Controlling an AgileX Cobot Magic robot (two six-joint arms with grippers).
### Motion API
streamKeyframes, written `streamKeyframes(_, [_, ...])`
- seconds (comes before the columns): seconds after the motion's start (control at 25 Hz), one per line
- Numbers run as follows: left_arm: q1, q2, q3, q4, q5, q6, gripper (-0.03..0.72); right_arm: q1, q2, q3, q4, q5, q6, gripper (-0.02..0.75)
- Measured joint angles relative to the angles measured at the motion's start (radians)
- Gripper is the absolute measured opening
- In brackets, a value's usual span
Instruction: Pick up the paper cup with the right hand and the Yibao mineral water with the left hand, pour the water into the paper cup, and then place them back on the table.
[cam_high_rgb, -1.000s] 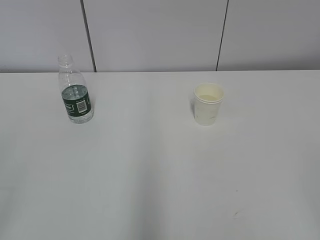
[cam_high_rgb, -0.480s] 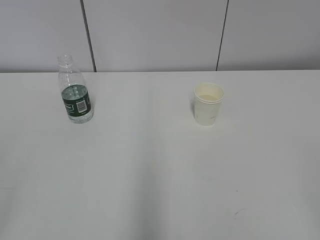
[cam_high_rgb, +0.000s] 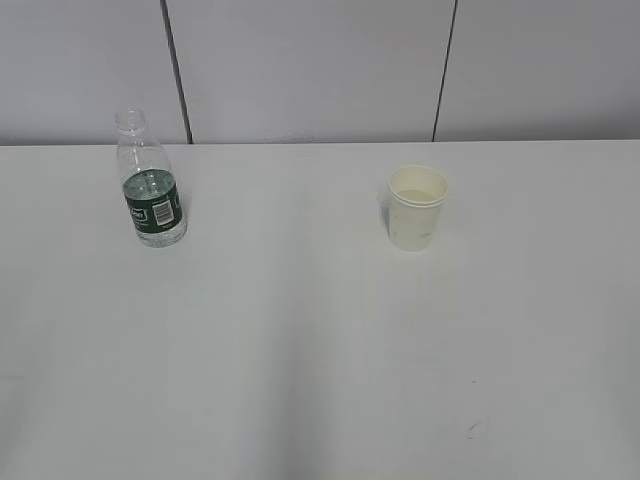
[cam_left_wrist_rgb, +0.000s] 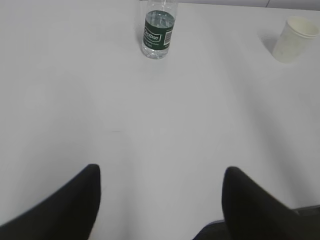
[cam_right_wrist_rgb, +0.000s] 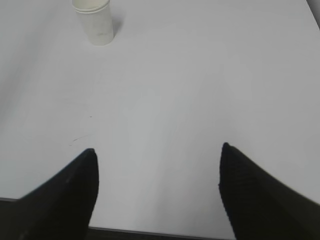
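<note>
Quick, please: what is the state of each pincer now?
Left pincer: open, holding nothing.
Right pincer: open, holding nothing.

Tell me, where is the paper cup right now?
In the exterior view the paper cup stands upright on the table, right of centre, well apart from the water bottle on the left.

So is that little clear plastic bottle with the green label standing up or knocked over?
Upright: the clear plastic bottle stands on its base, open neck up.
</note>
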Motion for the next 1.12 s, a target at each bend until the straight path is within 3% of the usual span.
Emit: streamKeyframes(1.12, [0.000, 0.000, 0.000, 0.000, 0.000, 0.000, 0.469, 0.000, 0.000, 0.000, 0.000, 0.000, 0.000, 0.585])
